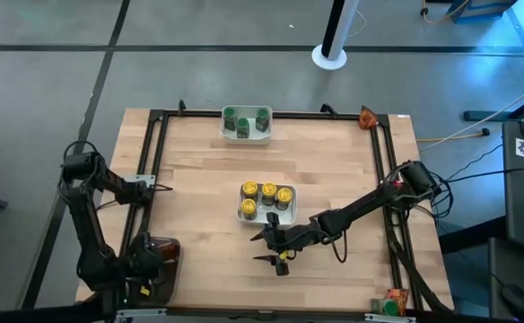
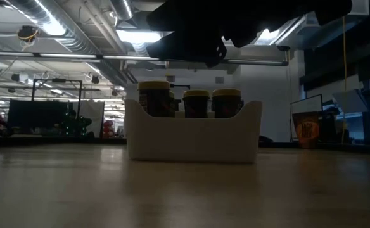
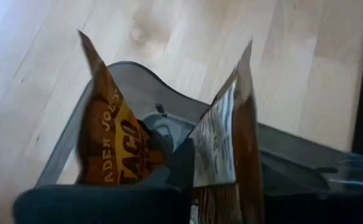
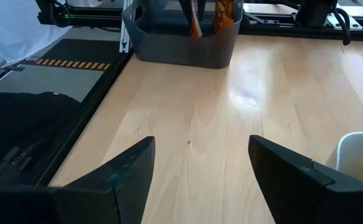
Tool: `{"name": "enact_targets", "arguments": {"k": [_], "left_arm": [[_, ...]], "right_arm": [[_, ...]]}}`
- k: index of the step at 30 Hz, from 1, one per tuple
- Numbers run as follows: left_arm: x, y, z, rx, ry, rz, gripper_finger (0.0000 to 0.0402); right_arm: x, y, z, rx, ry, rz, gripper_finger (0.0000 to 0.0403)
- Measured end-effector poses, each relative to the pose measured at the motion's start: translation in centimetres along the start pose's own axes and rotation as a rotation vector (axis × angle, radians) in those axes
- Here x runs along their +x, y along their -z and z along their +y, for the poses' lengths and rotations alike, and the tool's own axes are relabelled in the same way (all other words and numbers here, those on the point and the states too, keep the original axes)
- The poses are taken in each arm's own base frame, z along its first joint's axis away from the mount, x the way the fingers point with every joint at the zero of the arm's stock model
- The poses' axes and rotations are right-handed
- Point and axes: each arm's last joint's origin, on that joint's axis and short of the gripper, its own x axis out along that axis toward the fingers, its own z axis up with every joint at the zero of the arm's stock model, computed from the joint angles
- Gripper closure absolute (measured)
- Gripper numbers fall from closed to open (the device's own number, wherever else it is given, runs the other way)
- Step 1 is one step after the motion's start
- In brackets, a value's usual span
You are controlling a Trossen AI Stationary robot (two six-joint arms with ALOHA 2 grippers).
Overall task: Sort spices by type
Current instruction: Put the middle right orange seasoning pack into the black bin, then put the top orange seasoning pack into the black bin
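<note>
Right gripper (image 1: 271,248) lower centre, fingers apart, empty, just below yellow jars (image 1: 268,191) in bowl (image 1: 243,213). Green jars (image 1: 244,119) top centre. Packets (image 4: 207,17) upright in tray (image 4: 175,43), lower left. Left gripper (image 1: 145,267) at tray, nearer packets; fingers: nearly closed.

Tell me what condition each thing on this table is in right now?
Yellow-capped jars: upright, grouped in the middle white bowl.
Green-capped jars: upright, in the far white bowl.
Brown-orange packets: standing on edge in the grey tray.
Right gripper: fingers open, empty, above bare wood near the middle bowl.
Left gripper: over the tray.
</note>
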Motion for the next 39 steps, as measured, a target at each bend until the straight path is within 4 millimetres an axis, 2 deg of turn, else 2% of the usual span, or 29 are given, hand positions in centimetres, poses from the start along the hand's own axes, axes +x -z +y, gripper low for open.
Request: {"name": "enact_targets", "arguments": {"k": [4,8,14,17,22,29,39], "left_arm": [[-0.7,-0.5,0.3,-0.029,0.022,0.008,0.0291],[-2.2,-1.7,0.7,-0.049,0.083,0.037,0.0253],[-4.8,-4.6,2.2,-0.146,0.197,0.039,0.0234],[-5.2,-6.1,2.9,-0.172,0.227,0.025,0.0233],[-4.9,-8.9,3.4,-0.128,0.245,-0.071,0.0233],[-3.1,-12.9,3.4,-0.038,0.215,-0.225,0.0233],[-1.2,-16.9,4.5,0.010,0.137,-0.333,0.0233]], "right_arm": [[0.0,0.0,0.0,-0.001,0.000,0.000,0.0145],[0.0,0.0,0.0,-0.001,0.000,0.000,0.0145],[0.0,0.0,0.0,-0.002,0.000,0.000,0.0145],[0.0,0.0,0.0,-0.002,0.000,0.000,0.0146],[0.0,0.0,0.0,-0.003,0.000,0.000,0.0145],[0.0,0.0,0.0,-0.003,0.000,0.000,0.0145],[0.0,0.0,0.0,-0.003,0.000,0.001,0.0146]]}}
